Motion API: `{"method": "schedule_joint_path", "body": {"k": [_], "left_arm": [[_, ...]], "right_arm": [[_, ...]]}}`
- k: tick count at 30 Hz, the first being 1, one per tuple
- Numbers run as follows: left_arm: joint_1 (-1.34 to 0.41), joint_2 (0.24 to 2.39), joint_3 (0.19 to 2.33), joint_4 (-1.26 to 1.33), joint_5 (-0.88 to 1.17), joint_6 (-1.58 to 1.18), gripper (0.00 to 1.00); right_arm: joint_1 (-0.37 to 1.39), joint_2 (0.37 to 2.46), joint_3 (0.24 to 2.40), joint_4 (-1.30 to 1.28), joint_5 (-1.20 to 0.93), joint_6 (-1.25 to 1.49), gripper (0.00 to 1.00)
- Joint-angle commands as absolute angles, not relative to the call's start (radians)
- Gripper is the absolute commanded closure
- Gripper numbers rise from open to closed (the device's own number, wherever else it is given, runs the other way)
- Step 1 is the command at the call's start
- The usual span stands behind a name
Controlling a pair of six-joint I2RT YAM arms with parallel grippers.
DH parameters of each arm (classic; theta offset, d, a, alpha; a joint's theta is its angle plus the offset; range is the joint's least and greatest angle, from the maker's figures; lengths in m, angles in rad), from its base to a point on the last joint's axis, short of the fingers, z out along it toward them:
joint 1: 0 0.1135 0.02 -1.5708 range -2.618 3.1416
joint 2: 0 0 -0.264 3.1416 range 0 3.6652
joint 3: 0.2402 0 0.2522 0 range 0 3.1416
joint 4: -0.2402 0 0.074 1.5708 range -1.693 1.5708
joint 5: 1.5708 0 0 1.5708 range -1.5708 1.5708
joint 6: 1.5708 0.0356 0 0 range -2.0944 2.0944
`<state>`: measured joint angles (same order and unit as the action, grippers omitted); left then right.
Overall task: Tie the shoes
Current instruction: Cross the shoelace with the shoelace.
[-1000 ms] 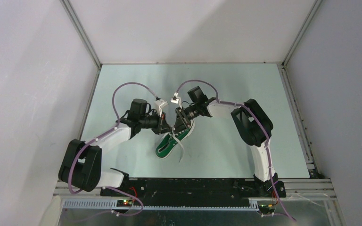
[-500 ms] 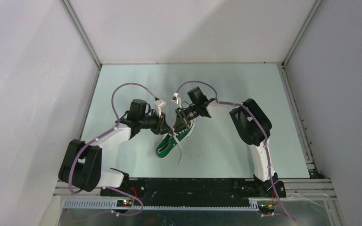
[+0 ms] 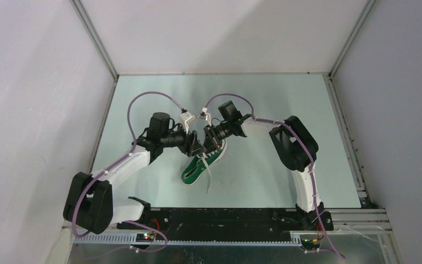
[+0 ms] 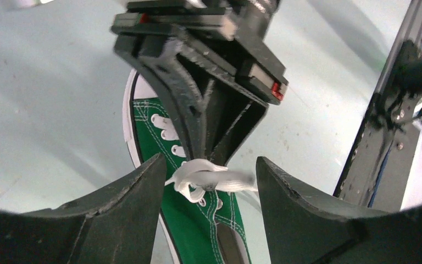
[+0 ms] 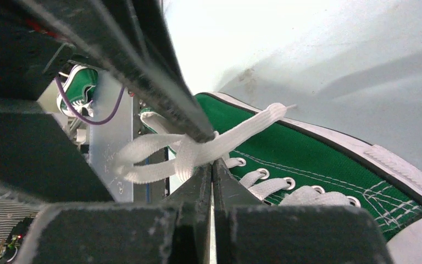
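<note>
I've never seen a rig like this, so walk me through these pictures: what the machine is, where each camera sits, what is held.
These are two robot arms bolted at the near edge of a pale table, each ending in a two-finger claw. The wide picture looks down from above and behind them; the two close-ups come from cameras on the wrists. A small green shoe lies on the table. The right claw is pinched shut on its white lace. The left claw is open, its fingers either side of that lace.
</note>
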<state>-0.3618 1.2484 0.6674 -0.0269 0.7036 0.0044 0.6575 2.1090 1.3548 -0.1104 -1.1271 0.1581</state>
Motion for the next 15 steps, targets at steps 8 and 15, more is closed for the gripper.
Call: {"method": "schedule_joint_path", "body": {"k": [8,15], "left_arm": [[-0.387,1.267,0.881,-0.432,0.817,0.617,0.3],[-0.393,1.339,0.962,-0.582,0.843,0.866,0.32]], "right_arm": [[0.656,2.065,1.368,-0.097,-1.1,0.167,1.0],[0.658,2.069,1.369,-0.094,-1.094,0.172,1.0]]}}
